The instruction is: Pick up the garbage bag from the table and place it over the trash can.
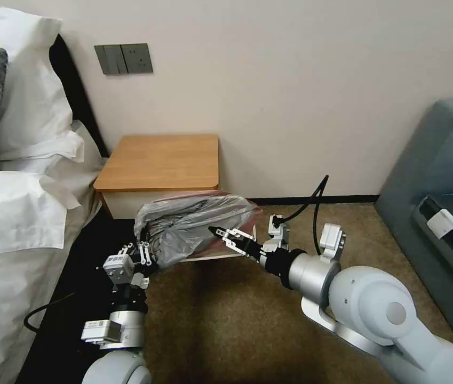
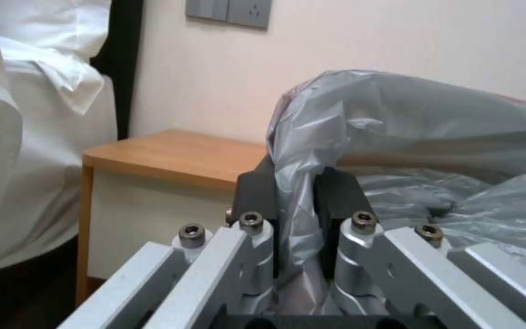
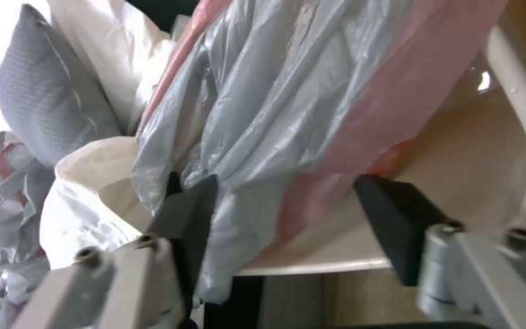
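2 grippers | left gripper (image 1: 144, 250) pinching crinkly garbage bag (image 1: 194, 226) | right gripper (image 1: 225, 236) agape

No text, brand, number or sign can be read anywhere. Small white stickers (image 1: 121, 259) sit on the left arm's wrist housing, and a second white label (image 1: 100, 324) sits lower on the same arm; both carry dark print too small to make out. A white tag (image 1: 443, 222) on the grey furniture at the right edge appears blank.
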Controlling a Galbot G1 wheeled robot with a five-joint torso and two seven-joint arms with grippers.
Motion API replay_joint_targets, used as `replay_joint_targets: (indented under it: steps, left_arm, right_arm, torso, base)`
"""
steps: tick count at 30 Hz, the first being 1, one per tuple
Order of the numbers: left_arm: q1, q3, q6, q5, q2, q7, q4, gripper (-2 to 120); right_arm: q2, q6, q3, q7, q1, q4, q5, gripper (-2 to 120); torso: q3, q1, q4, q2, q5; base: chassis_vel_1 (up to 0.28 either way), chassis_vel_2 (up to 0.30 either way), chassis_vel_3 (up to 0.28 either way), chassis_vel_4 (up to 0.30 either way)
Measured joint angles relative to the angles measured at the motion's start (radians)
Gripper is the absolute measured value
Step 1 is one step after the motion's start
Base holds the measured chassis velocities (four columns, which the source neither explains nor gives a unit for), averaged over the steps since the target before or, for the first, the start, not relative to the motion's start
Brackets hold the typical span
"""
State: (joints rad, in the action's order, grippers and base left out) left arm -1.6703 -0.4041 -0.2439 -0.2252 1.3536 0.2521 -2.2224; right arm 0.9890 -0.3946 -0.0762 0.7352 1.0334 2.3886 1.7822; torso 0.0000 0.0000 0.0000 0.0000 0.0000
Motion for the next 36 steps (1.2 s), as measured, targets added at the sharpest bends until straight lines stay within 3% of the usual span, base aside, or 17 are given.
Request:
replay_joint_targets:
  steps: [4, 6, 9, 15, 28, 36]
  left_arm:
    - [-0.002, 0.002, 0.0, 0.005, 0.003, 0.0, -0.002, 9]
    - [-0.003, 0.001, 0.0, 0.008, 0.004, 0.0, -0.003, 9]
    - [-0.003, 0.0, 0.0, 0.009, 0.005, 0.0, -0.003, 9]
    - [0.001, -0.005, 0.0, 0.01, 0.011, 0.005, -0.001, 9]
    - [0.002, -0.001, -0.002, 0.014, 0.011, 0.004, 0.005, 9]
    - [0.006, 0.0, -0.011, 0.027, 0.01, 0.0, 0.007, 9]
  right_arm:
    - [0.006, -0.001, -0.004, -0.006, 0.002, -0.001, -0.002, 44]
    - [0.006, 0.002, -0.009, -0.005, 0.007, 0.0, -0.003, 31]
    - [0.0, 0.007, -0.018, 0.008, 0.016, 0.006, 0.0, 23]
    - [-0.026, 0.037, -0.061, 0.123, 0.053, 0.059, 0.069, 0]
    - [0.002, 0.045, -0.066, 0.055, 0.069, 0.072, 0.044, 0]
    - [0.045, 0.067, -0.041, 0.101, 0.038, 0.04, 0.07, 30]
  torso:
    - [0.0, 0.0, 0.0, 0.0, 0.0001]
    - [0.0, 0.0, 0.0, 0.0, 0.0001]
    - [0.0, 0.0, 0.0, 0.0, 0.0001]
    - [0.0, 0.0, 0.0, 0.0, 0.0001]
    - [0.0, 0.0, 0.0, 0.0, 0.0]
    - [0.0, 0.0, 0.0, 0.0, -0.0001]
  base:
    - [0.0, 0.0, 0.0, 0.0]
    - [0.0, 0.0, 0.0, 0.0]
    - [0.0, 0.0, 0.0, 0.0]
    - [0.0, 0.0, 0.0, 0.0]
    - [0.0, 0.0, 0.0, 0.0]
    - [0.0, 0.0, 0.0, 0.0]
